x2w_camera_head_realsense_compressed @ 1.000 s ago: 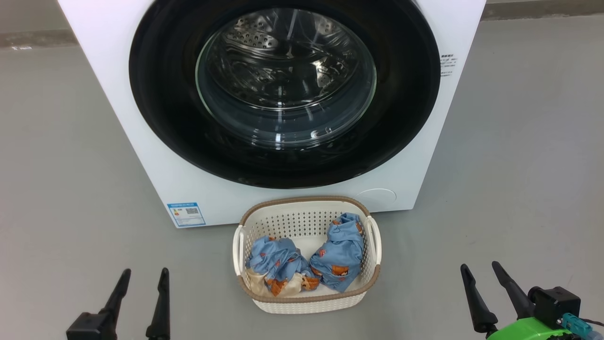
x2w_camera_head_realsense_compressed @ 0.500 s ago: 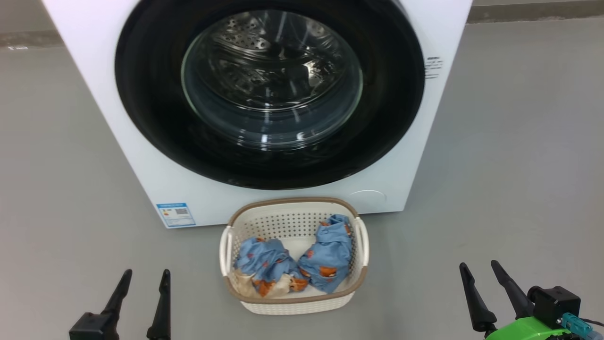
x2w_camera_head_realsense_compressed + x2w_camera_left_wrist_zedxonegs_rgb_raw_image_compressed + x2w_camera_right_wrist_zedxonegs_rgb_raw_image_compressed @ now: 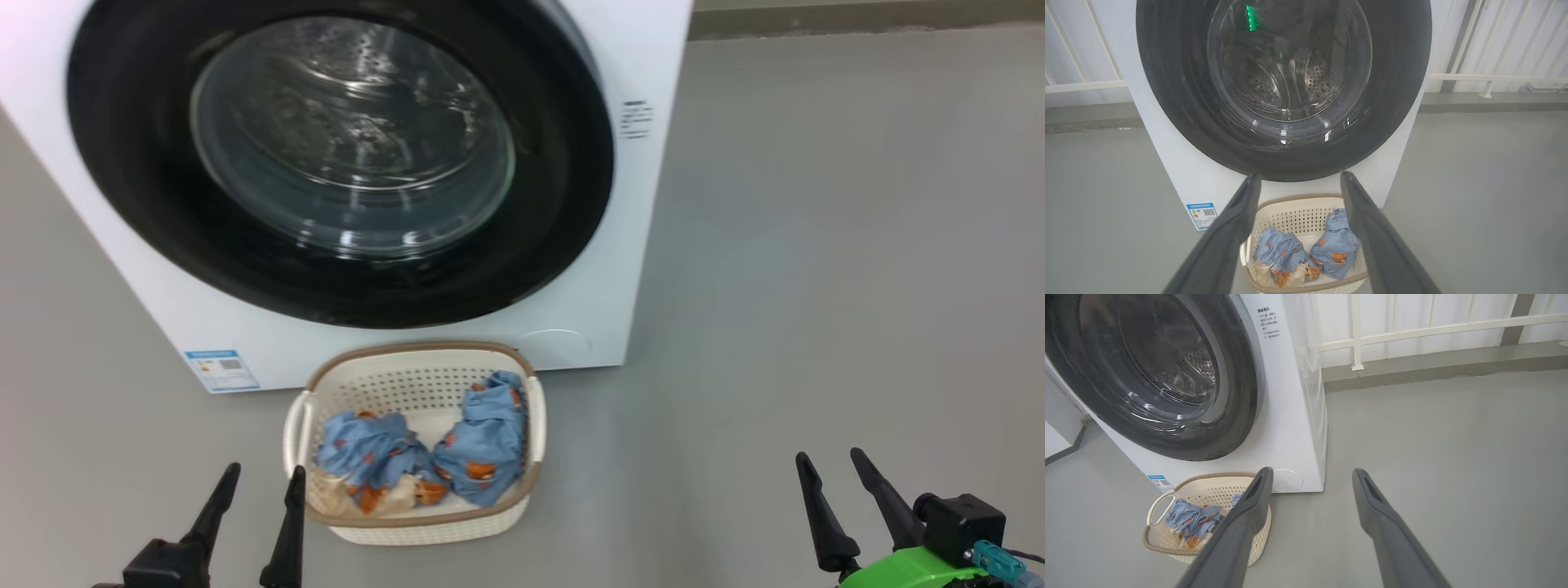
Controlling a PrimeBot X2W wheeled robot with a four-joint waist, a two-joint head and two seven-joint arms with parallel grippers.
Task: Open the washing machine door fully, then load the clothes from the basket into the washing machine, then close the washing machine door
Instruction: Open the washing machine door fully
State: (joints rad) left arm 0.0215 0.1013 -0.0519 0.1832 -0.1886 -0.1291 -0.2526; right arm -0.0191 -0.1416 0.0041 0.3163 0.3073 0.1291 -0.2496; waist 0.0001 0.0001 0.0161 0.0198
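Observation:
The white washing machine [image 3: 645, 245] stands on the floor with its black-rimmed washing machine door [image 3: 343, 163] shut against its front. Before it sits the cream basket [image 3: 416, 527] holding the clothes [image 3: 408, 453], two light blue bundles with orange-brown figures. My left gripper [image 3: 261, 478] is open at the lower left, just left of the basket's near corner. My right gripper [image 3: 833, 461] is open at the lower right, far from the basket. In the left wrist view the door [image 3: 1167, 102] and the basket [image 3: 1306, 202] lie straight ahead between the fingers [image 3: 1233, 220].
Grey floor [image 3: 816, 286] spreads wide to the right of the machine. A white railing [image 3: 1412, 330] and a low kerb run along the back wall. A blue label sticker [image 3: 222, 370] is on the machine's lower left front.
The whole head picture has shifted left, so the camera has turned right. Machine, basket and clothes keep their places relative to each other. Both grippers stay open.

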